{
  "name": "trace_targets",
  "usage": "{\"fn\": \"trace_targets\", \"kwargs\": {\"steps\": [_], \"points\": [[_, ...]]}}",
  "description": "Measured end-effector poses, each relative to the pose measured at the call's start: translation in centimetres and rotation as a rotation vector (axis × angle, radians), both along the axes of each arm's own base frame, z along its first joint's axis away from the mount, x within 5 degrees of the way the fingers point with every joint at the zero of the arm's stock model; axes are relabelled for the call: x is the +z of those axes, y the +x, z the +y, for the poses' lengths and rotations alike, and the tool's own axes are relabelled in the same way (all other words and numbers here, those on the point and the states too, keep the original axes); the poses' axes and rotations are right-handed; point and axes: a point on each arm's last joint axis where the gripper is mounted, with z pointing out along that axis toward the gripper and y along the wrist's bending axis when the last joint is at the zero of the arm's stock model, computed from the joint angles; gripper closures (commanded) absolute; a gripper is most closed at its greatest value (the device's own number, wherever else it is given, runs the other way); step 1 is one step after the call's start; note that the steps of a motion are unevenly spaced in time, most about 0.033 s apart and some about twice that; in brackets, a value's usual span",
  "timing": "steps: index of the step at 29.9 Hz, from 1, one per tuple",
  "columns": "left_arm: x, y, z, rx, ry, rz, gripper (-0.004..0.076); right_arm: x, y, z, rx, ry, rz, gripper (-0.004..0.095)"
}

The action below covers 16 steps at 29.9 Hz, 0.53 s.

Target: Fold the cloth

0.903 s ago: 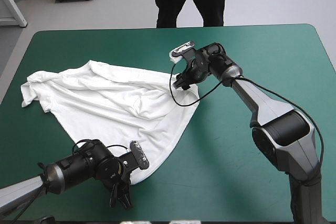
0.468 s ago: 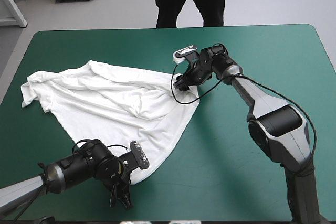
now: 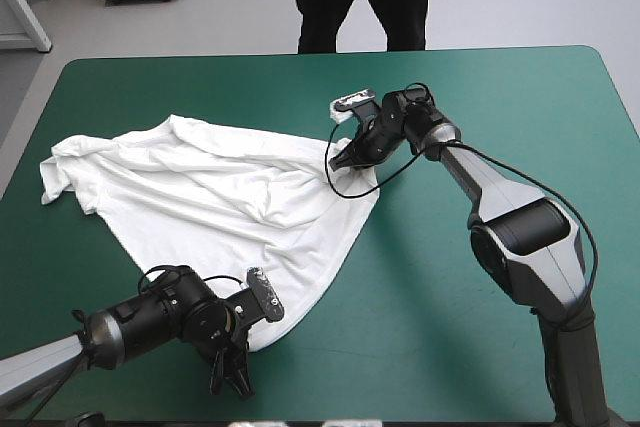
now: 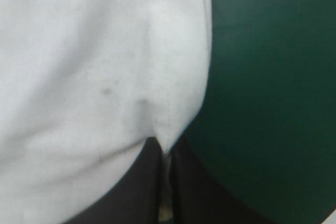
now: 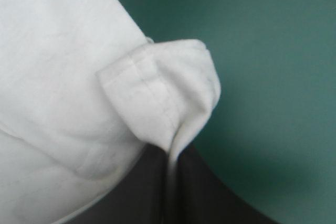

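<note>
Teal-green cover [image 3: 480,97] lies over the whole table. The white, short-sleeved, soft cloth T-shirt [image 3: 220,197] is spread on its left half, all wrinkly, with one sleeve near the left edge. The left gripper [image 4: 165,145], with black fin fingers, is pinching the shirt's near corner. The right gripper [image 5: 172,153] is pinching a small folded bit of hem at the far corner. That bit looks tiny, so I think it could slip out on a pull. Uneven pulling could leave the fold crooked and bunched.
</note>
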Motion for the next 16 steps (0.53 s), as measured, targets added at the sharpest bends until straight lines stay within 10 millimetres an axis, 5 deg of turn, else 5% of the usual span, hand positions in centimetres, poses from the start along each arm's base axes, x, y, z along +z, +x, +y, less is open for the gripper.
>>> {"fn": "trace_targets", "kwargs": {"steps": [9,16], "points": [[2.1,0.3,-0.3,0.141,-0.01,-0.004,0.0733,1.5,-0.9,-0.5,0.01,-0.015,0.033,0.0925],[11.5,1.0,0.1,0.214,-0.126,-0.189,0.0733,8.4,-2.3,-3.4,-0.036,0.029,-0.063,0.0925]]}}
